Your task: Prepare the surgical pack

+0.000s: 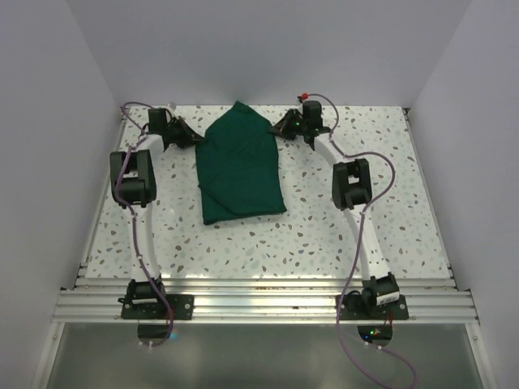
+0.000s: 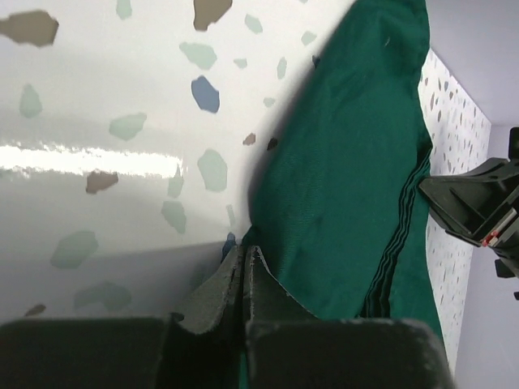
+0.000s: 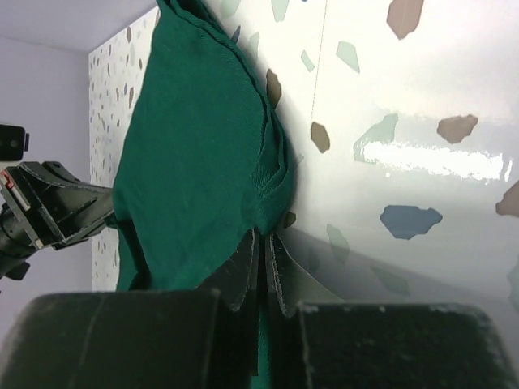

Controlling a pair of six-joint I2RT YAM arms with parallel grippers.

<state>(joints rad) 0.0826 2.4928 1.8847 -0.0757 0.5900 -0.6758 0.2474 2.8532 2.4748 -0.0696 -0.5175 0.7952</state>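
The green cloth (image 1: 241, 166) lies in the middle of the far half of the tabletop (image 1: 324, 235). It is a folded bundle, broad and roughly square at its near end and narrowing to a point at the far end, close to the back wall. Several stacked layers show along its folded side in both wrist views (image 2: 349, 186) (image 3: 195, 154). The left pincer (image 1: 188, 138) meets the cloth at its far left edge, where the slanted side begins. In the left wrist view its two fingers (image 2: 231, 279) are pressed together with the cloth's edge caught between them, low against the tabletop. The right pincer (image 1: 284, 128) meets the opposite, far right edge. Its fingers (image 3: 280, 271) are likewise clenched, with a strip of green showing between them, so each pincer is grasping a side of the cloth. The two face each other across the bundle, and each appears at the edge of the other's wrist view. Both arms reach forward from their bases at the near edge, one on either side of the cloth. The speckled white tabletop shines with glare beside each pincer.
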